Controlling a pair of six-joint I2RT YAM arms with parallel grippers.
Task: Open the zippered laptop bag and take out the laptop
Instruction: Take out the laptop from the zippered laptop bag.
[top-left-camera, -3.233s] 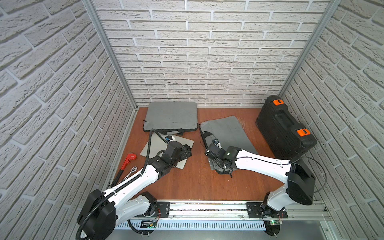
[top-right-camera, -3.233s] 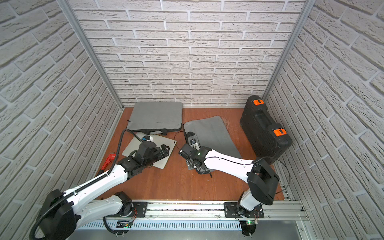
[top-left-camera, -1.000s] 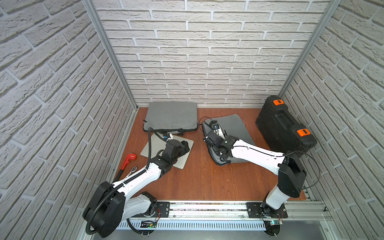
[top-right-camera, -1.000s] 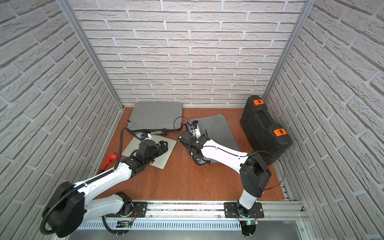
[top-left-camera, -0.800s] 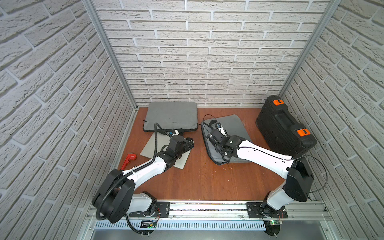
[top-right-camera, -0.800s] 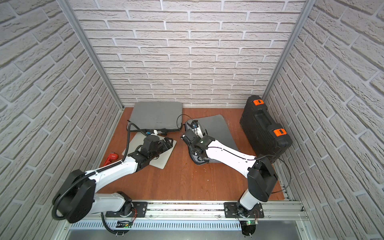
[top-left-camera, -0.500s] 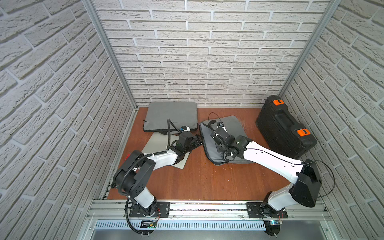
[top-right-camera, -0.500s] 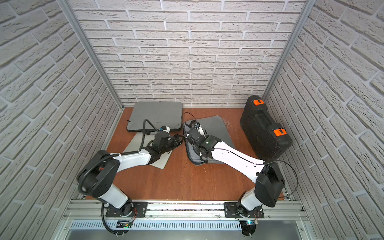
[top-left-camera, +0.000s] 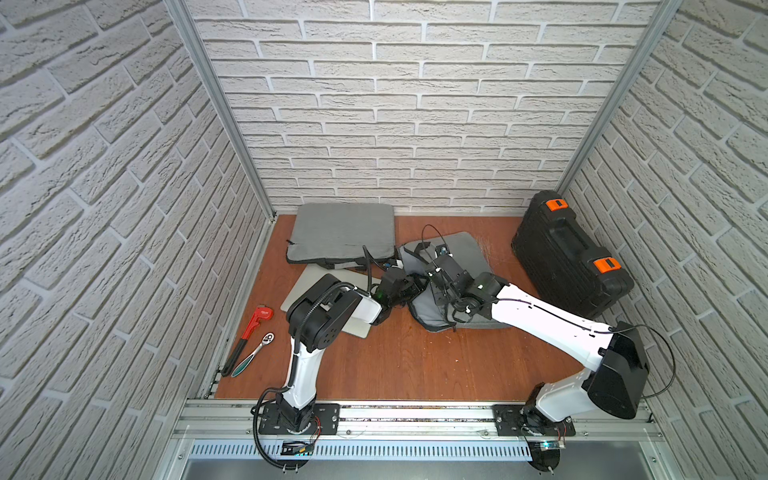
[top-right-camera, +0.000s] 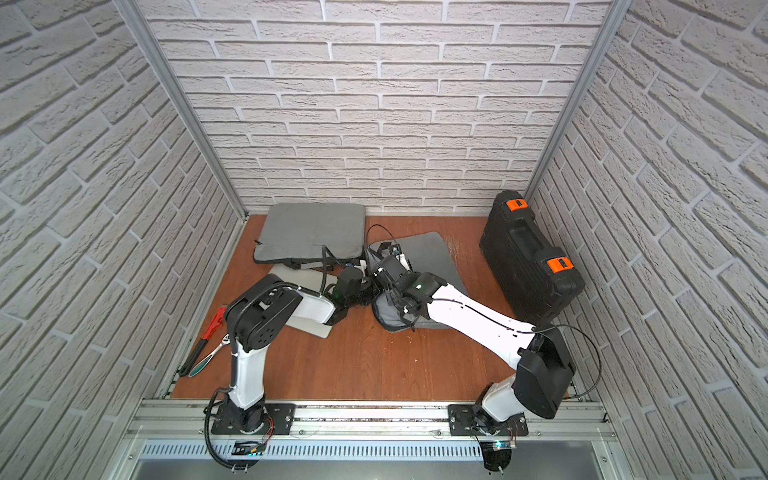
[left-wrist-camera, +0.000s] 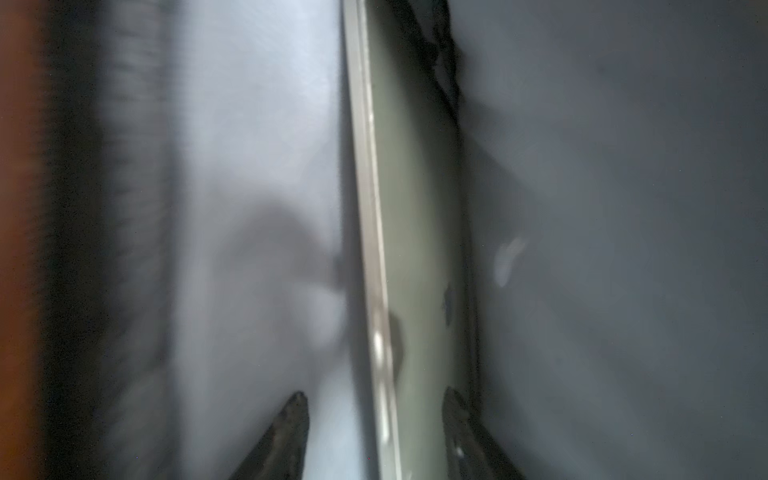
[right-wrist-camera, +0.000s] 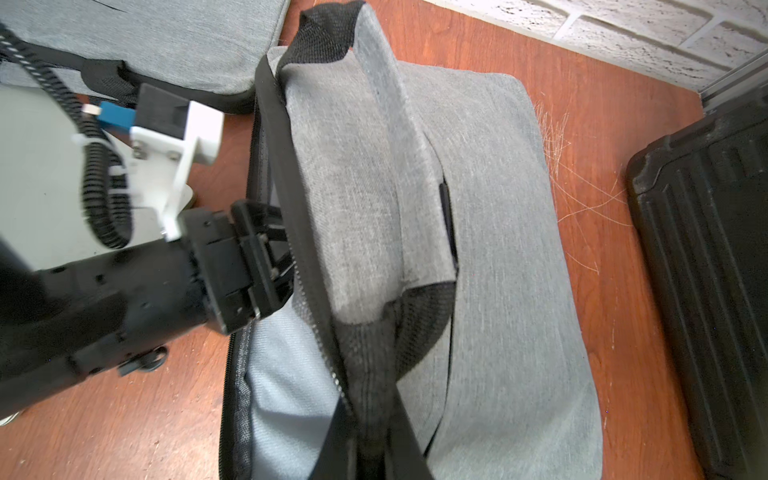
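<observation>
Grey laptop bag (top-left-camera: 467, 254) lying in the middle of the table (top-left-camera: 395, 361), unzipped along the side that faces the left arm, upper flap (right-wrist-camera: 353, 174) lifted off the lower. The right pincer (top-left-camera: 434, 272) is closed on the black-trimmed edge of that flap and holds the mouth agape. In the right wrist view the trim and the zip teeth (right-wrist-camera: 320, 332) converge toward it, though its tips cannot be made out there. The left pincer (left-wrist-camera: 376, 411) reaches sideways into the mouth. Both top views and the right wrist view show its body, but the flap hides its tips. Only the left wrist view, which is blurred, looks inside the bag. There the laptop (left-wrist-camera: 415, 208), a thin pale slab seen edge-on, lies between the two dark fingertips (left-wrist-camera: 296, 415). These stand apart and straddle it, one close against its broad face, the other separated from its edge by a gap. A second grey bag (top-left-camera: 340, 232) lies by the back wall, and a black case (top-left-camera: 569, 257) stands at the right.
</observation>
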